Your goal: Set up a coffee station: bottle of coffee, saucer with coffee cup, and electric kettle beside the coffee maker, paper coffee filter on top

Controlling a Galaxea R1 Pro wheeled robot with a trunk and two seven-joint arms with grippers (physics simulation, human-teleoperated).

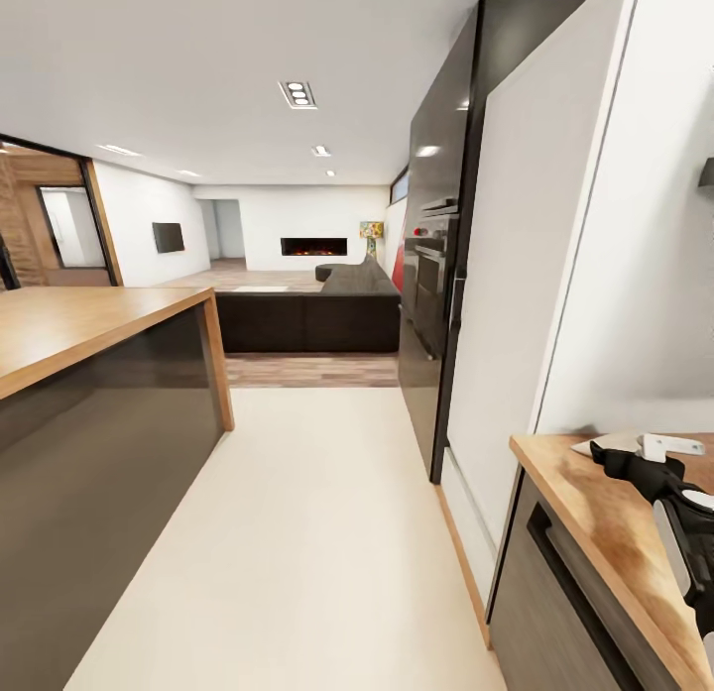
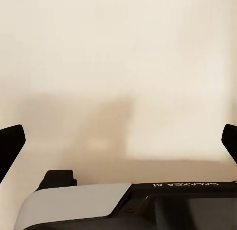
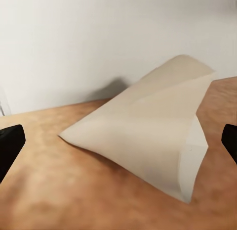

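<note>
At the far left of the head view stands the big wooden island block (image 1: 69, 329), its dark side panel facing a pale floor (image 1: 297, 532) that runs back to a dark sofa (image 1: 307, 314) and a lit fireplace (image 1: 313, 246) in the far wall. Right of the aisle rise tall dark cabinets with a built-in oven (image 1: 431, 275), then a white panel.

The left gripper (image 2: 118, 143) hangs over plain pale flooring, its fingertips spread wide at the edges of its wrist view, with nothing between them.

At the lower right, the light-wood desk (image 1: 595, 513) begins. The paper coffee filter (image 3: 148, 126) lies on its side near the desk's back edge, close to the white wall, its open mouth turned to the right, along the wall. The right gripper (image 3: 118, 143) sits low just in front of it, spread wide and empty, the filter between the lines of its fingers but untouched.

The risk, as I judge it, is the filter itself: thin and light, it could skate along the smooth wood if one finger meets it first, or crumple flat under a hard close. Coming in too low could scrape the fingertips on the desk.
</note>
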